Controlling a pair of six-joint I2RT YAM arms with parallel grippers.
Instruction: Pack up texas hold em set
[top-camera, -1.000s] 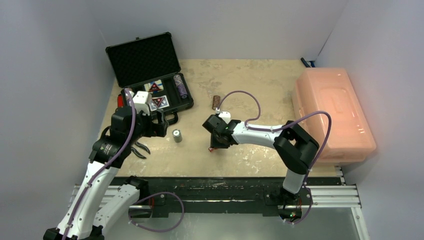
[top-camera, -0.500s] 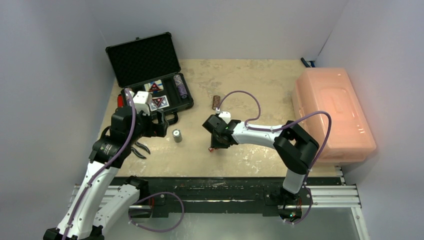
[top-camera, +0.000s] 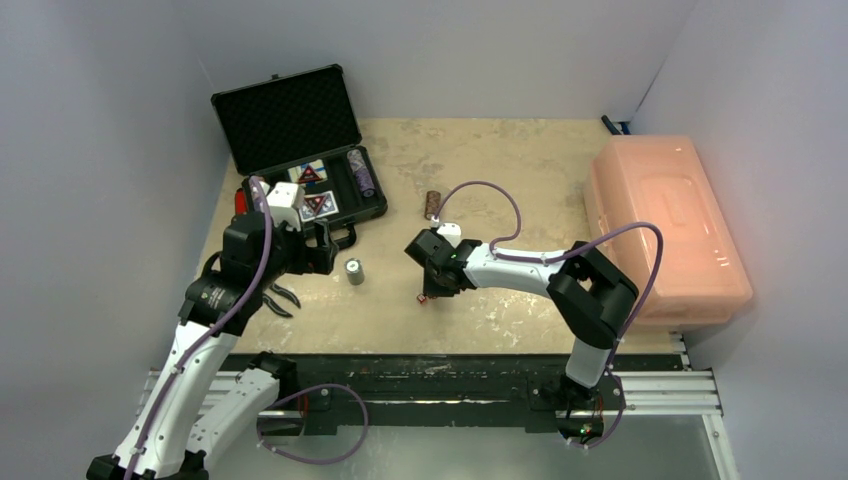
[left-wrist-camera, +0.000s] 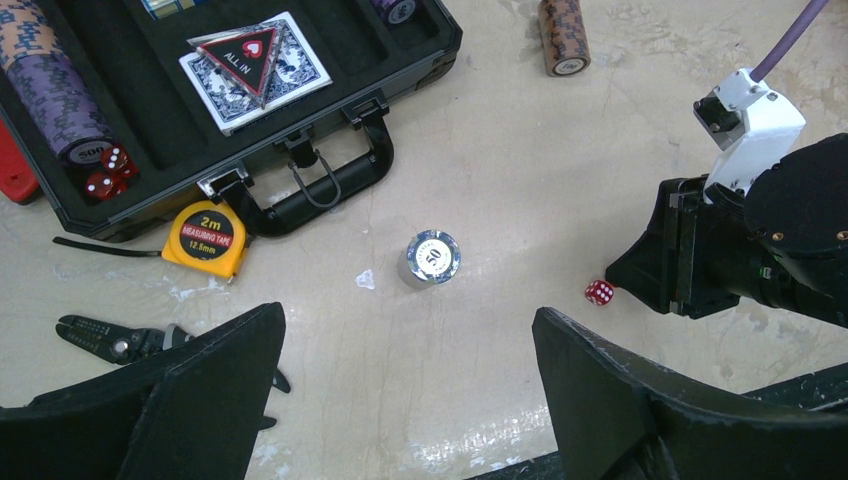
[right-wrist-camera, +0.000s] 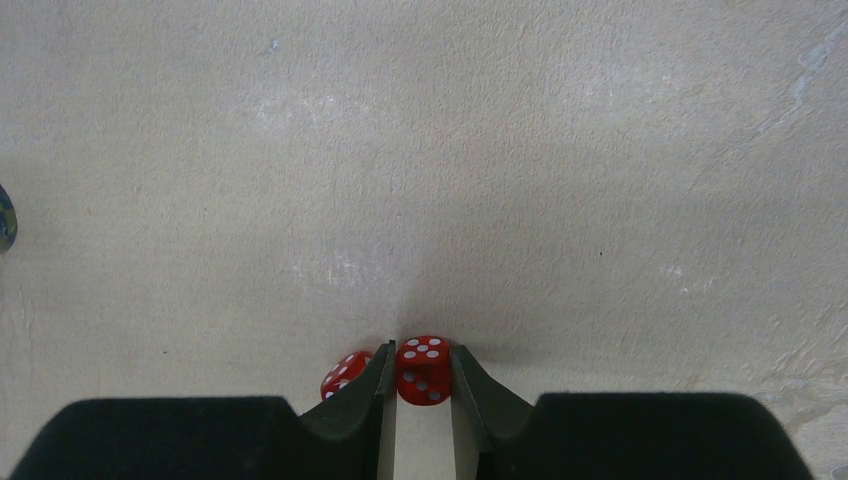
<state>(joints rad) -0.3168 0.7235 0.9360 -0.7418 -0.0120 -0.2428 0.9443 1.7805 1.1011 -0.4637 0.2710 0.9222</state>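
**A:** How does the right gripper (right-wrist-camera: 420, 348) stand?

**B:** It is pinching a small red die (right-wrist-camera: 424, 372) with white pips, on the mottled beige table (right-wrist-camera: 520, 150). A second die (right-wrist-camera: 344, 376) lies just outside one finger, with bare tabletop ahead.

**A:** And the left gripper (left-wrist-camera: 408, 340)?

**B:** Its jaws are spread wide and hold nothing. A cylindrical chip stack (left-wrist-camera: 430, 259) stands upright nearby. Beyond it is the foam-lined black case (top-camera: 285, 118), with its lid raised.

Black foam-lined briefcase (top-camera: 287, 120) lies open, card decks (top-camera: 314, 190) inside. On the table (top-camera: 520, 160): upright grey chip stack (left-wrist-camera: 429, 259), brown chip stack (left-wrist-camera: 562, 35) on its side, small red die (right-wrist-camera: 423, 369), second red die (right-wrist-camera: 345, 374) beside it.
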